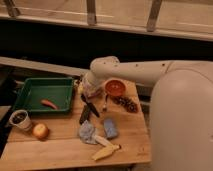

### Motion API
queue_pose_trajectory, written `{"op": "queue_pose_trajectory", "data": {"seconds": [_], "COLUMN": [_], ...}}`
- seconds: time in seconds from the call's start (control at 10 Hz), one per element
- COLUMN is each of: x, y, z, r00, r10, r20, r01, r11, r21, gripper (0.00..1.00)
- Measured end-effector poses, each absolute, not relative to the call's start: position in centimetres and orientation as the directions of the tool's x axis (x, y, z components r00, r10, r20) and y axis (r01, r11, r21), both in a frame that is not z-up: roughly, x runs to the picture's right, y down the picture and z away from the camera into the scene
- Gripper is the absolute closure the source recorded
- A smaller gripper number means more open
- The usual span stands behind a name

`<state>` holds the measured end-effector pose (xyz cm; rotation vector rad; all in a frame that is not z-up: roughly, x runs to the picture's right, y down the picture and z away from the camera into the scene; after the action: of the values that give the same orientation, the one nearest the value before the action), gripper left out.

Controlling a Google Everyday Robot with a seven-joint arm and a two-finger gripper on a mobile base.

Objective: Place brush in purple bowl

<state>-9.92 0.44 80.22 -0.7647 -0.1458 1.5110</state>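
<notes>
My gripper (pixel 90 93) is at the back middle of the wooden table (pixel 60 145), at the end of the white arm that reaches in from the right. It hangs just left of the orange-red bowl (pixel 116 87). A dull purple shape right under it looks like the purple bowl (pixel 95 95), mostly hidden by the gripper. A slim black brush (pixel 91 107) slants down and to the right from just below the gripper. The gripper holds it. A short black block (pixel 83 116) lies beside it.
A green tray (pixel 30 87) with an orange-red item (pixel 48 104) is at the left. A cup (pixel 20 119) and an apple (pixel 40 131) are at the front left. A thin metal utensil (pixel 105 103), a pine cone (pixel 128 104), a grey cloth (pixel 87 132), a blue sponge (pixel 110 128) and a yellow item (pixel 105 152) lie around the middle.
</notes>
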Motion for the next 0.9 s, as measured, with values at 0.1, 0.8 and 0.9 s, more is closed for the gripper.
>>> {"op": "queue_pose_trajectory", "data": {"seconds": [0.1, 0.8, 0.9], "x": [-9.88, -9.74, -9.62], "y": [0.37, 0.33, 0.14], "z": [80.81, 81.44, 81.74], "r00": [0.063, 0.029, 0.032], "r10": [0.927, 0.926, 0.927], "r20": [-0.37, -0.376, -0.373], "r01": [-0.815, -0.796, -0.809], "r11": [-0.166, -0.206, -0.195], "r21": [-0.556, -0.569, -0.555], "gripper": [1.0, 1.0, 1.0]}}
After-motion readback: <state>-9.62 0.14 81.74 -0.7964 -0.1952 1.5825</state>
